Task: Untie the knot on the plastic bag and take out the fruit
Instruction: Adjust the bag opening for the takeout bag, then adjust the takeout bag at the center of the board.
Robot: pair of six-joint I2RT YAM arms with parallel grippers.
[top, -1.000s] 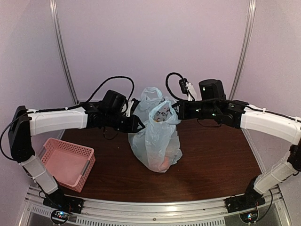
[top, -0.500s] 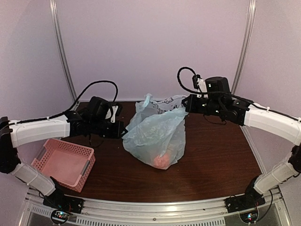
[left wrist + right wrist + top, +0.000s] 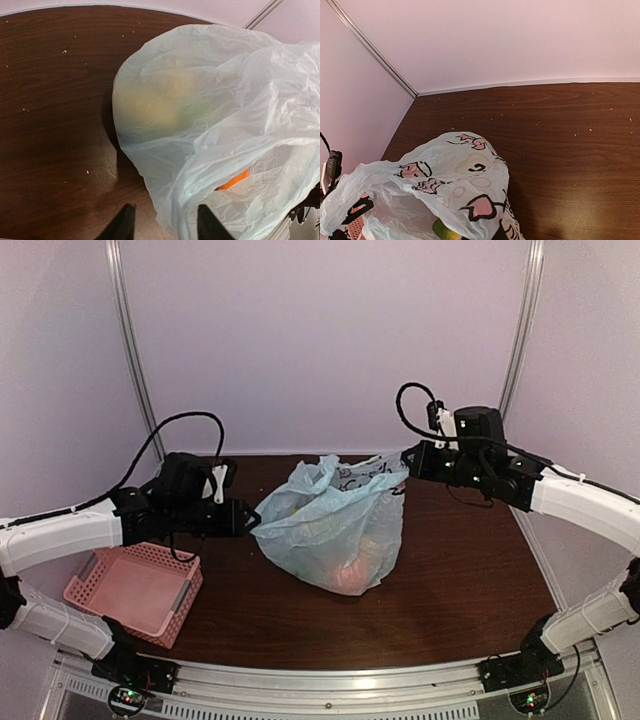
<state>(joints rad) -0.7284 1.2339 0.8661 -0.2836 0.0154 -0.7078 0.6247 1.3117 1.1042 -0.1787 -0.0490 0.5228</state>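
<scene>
Since a second ago the plastic bag is pulled wide, slumped mid-frame on the worktop, knot seemingly undone; left hand fingers apart, right hand clamped on its upper-right corner; fruit inside.

Dark brown wood-grain table, glossy, with pale specks scattered across top. Plain pale lilac back wall; side walls same tint. Two slim metal strips run up the walls, left strip and right strip, splaying outward toward top in overhead view. Thin white seam where wall meets table's far edge. Ribbed aluminium rail along near edge. Light soft, even, with faint sheen on wood.
</scene>
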